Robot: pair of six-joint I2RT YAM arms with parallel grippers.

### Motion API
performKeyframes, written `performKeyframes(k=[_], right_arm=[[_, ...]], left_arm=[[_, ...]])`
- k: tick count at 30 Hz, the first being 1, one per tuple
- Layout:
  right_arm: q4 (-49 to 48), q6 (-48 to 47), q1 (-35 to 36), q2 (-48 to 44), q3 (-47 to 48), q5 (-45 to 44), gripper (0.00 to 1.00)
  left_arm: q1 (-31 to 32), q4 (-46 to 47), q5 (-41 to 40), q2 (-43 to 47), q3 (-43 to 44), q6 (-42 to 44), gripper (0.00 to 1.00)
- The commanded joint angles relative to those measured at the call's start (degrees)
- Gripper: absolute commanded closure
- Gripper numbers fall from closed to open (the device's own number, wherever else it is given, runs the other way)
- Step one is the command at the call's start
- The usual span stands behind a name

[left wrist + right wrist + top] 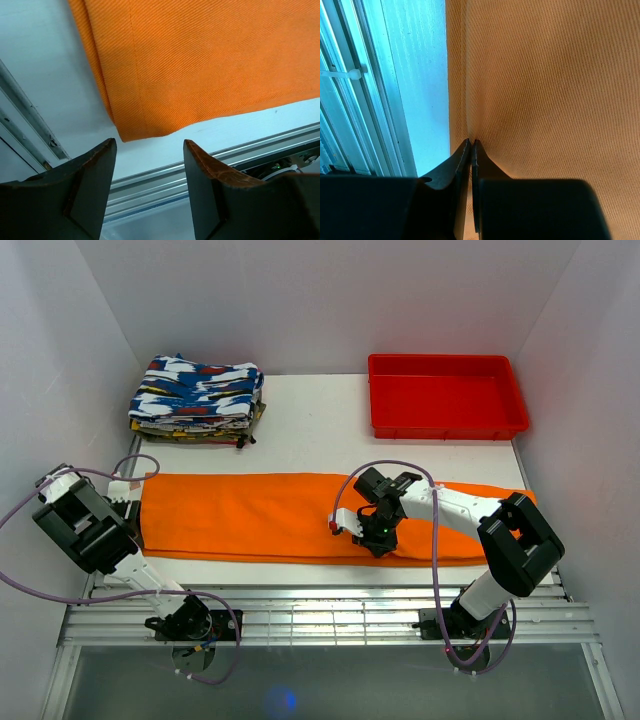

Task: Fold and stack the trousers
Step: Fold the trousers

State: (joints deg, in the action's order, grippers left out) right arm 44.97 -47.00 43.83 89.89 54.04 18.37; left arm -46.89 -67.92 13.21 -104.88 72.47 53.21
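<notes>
Trousers (pixel 250 515): lay flat across the near half of the table (pixel 310 430), long axis left to right.
Near edge: ran just beside the rails (pixel 330 615); a bare strip lay beyond the far edge.
Left gripper (pixel 150 145): fingers spread, above the near-left corner.
Right gripper (pixel 471 144): pinched onto the near edge.

You are looking at a stack of folded clothes (pixel 197 400), patterned in blue, white and red, sitting at the far left of the white table (pixel 310 420), near the back wall (pixel 320 300). A red plastic tray (pixel 445 430) is lying at the far right, well apart from that stack and level with it. Plain white walls are closing in the table at left, back and right. Silver metal rails (pixel 330 615) are running along the table's near edge, and in your right wrist view a white cable tie (pixel 342 75) is crossing one of them.
</notes>
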Motion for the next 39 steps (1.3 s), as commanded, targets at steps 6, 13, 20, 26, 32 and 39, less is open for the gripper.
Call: performKeyframes(k=[6, 13, 20, 26, 32, 39], right_arm=[[1.79, 0.16, -0.33, 0.73, 1.95, 0.17, 0.92], [1.96, 0.16, -0.24, 0.55, 2.12, 0.0, 0.92], [2.05, -0.11, -0.24, 0.73, 2.21, -0.18, 0.92], [2.05, -0.28, -0.33, 0.82, 2.38, -0.18, 0.92], [2.05, -0.28, -0.33, 1.17, 2.56, -0.09, 0.92], [2.31, -0.37, -0.33, 1.7, 3.26, -0.09, 0.92]], left_arm=[[-1.62, -0.28, 1.81, -3.92, 0.75, -2.67, 0.41], [-2.06, -0.72, 3.31, -4.98, 2.85, -3.99, 0.57], [-2.5, -1.95, 2.7, -4.54, 5.84, -3.64, 0.5], [-2.76, -2.56, 3.92, -6.12, 8.83, -3.73, 0.46], [-2.76, -3.44, 6.21, -6.83, 9.27, -3.73, 0.55], [-2.68, -4.15, 7.18, -5.86, 8.22, -2.67, 0.79]])
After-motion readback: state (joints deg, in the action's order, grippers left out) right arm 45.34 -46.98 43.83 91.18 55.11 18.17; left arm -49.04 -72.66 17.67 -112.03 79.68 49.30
